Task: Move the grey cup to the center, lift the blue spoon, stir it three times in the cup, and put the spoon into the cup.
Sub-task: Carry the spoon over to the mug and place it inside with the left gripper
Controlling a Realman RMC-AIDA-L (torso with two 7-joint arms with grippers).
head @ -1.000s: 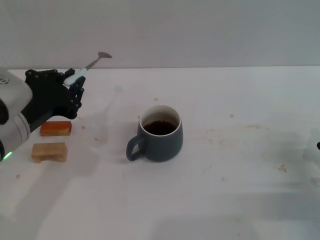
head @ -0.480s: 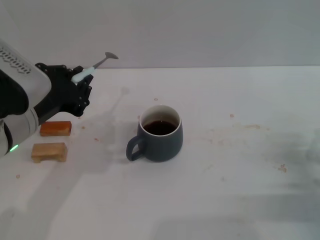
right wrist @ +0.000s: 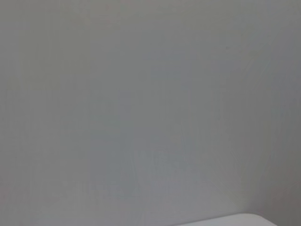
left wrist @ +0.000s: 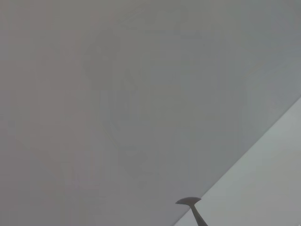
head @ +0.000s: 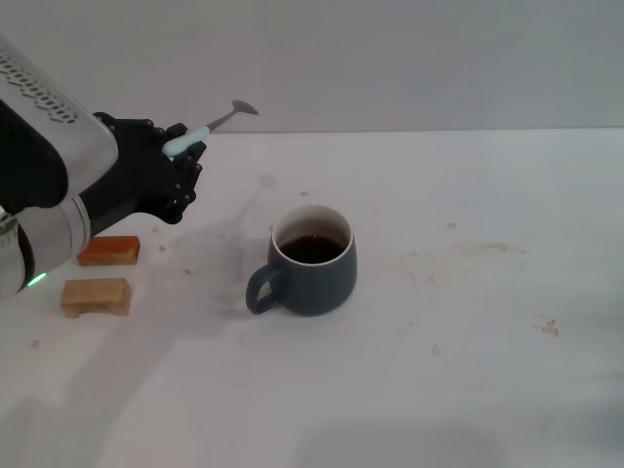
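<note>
The grey cup point(head: 312, 259) is set at frame centre. The blue spoon point(head: 209, 129) is held lifted at upper left, gripped by the left gripper point(head: 178, 156); stirring and placing remain undone.

Rounded slate-grey ceramic mug point(head: 313, 261) at centre of white table point(head: 468, 370). Left hand point(head: 180, 171) raised behind-left of it, clamping slim blue-handled metal teaspoon point(head: 210, 128). Two small wooden blocks point(head: 102, 273) farther left on table.
</note>
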